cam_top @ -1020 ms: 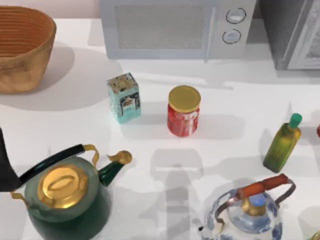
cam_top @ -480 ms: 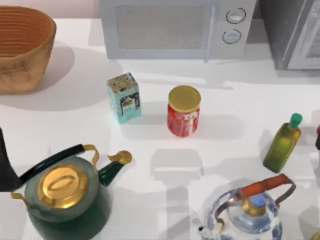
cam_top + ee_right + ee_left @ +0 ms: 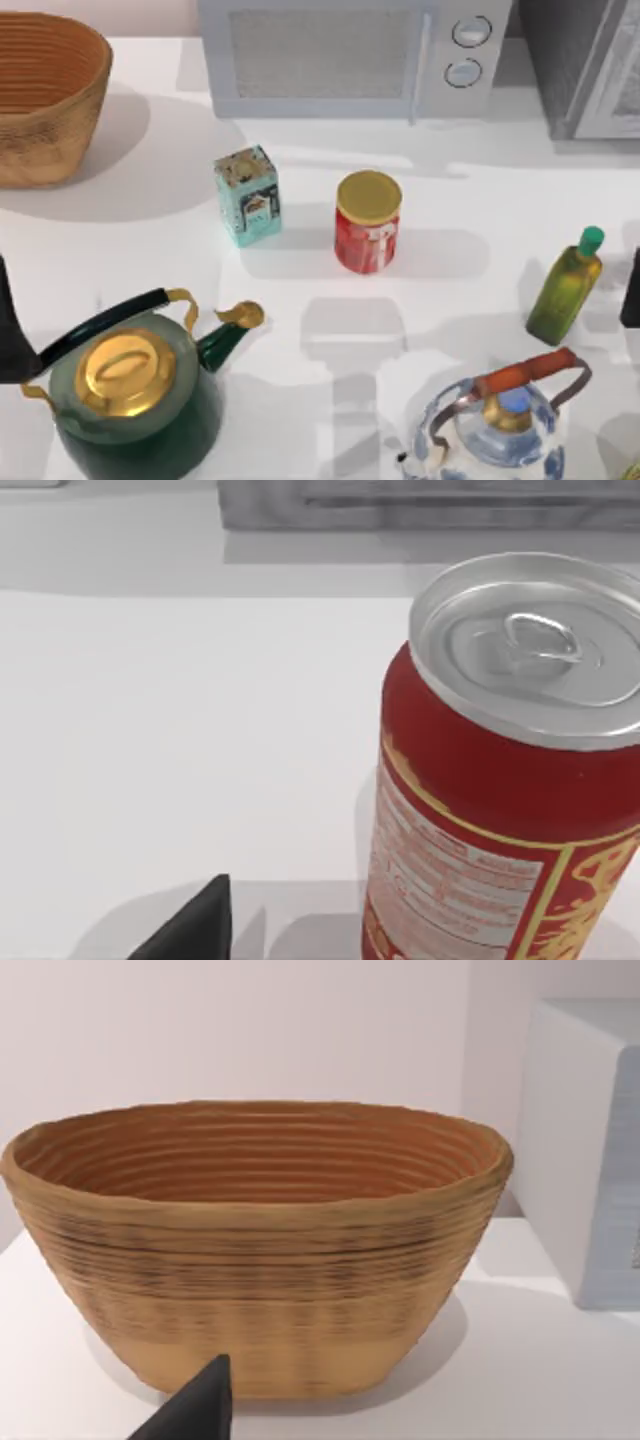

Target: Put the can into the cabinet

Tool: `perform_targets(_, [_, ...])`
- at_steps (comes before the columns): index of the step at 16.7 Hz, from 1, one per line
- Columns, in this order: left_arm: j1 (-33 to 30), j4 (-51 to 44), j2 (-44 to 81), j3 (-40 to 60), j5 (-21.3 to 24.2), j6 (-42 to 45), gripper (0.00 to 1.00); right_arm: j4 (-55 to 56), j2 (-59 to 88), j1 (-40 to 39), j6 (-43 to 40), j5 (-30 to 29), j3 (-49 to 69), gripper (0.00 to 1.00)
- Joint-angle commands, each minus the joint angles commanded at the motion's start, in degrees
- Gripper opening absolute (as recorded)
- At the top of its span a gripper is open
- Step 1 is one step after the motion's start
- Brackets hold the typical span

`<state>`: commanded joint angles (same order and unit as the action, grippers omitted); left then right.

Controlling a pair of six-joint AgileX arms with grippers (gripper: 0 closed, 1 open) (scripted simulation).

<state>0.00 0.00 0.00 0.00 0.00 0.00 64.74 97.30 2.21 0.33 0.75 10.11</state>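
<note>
In the right wrist view the can point(image 3: 480, 810) is close up: red, with a silver pull-tab top, standing upright on the white table. A dark part of my right gripper point(image 3: 195, 928) is beside it, apart from it. In the top view my right gripper point(image 3: 630, 290) is a dark shape at the table's right edge, covering the can. The cabinet point(image 3: 580, 60) stands at the back right, grey and speckled with a paler framed door; its base point(image 3: 430, 505) lies beyond the can. My left gripper point(image 3: 10, 335) is parked at the left edge.
A white microwave point(image 3: 350, 55) stands at the back and a woven basket point(image 3: 45, 95) at the back left. A teal box point(image 3: 248, 195) and a gold-lidded red jar point(image 3: 367, 222) sit mid-table. An oil bottle point(image 3: 565, 288), a green kettle point(image 3: 130, 390) and a blue-white kettle point(image 3: 500, 425) stand nearer the front.
My right gripper has come into the top view from the right edge. It now covers the red sliver of the can that showed there. The left arm has not moved.
</note>
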Motion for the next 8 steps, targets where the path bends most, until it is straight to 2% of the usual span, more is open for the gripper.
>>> perform_targets(8, [0.0, 0.0, 0.0, 0.0, 0.0, 0.0, 1.0, -3.59, 4.08, -1.83, 0.87, -1.86, 5.47, 1.0])
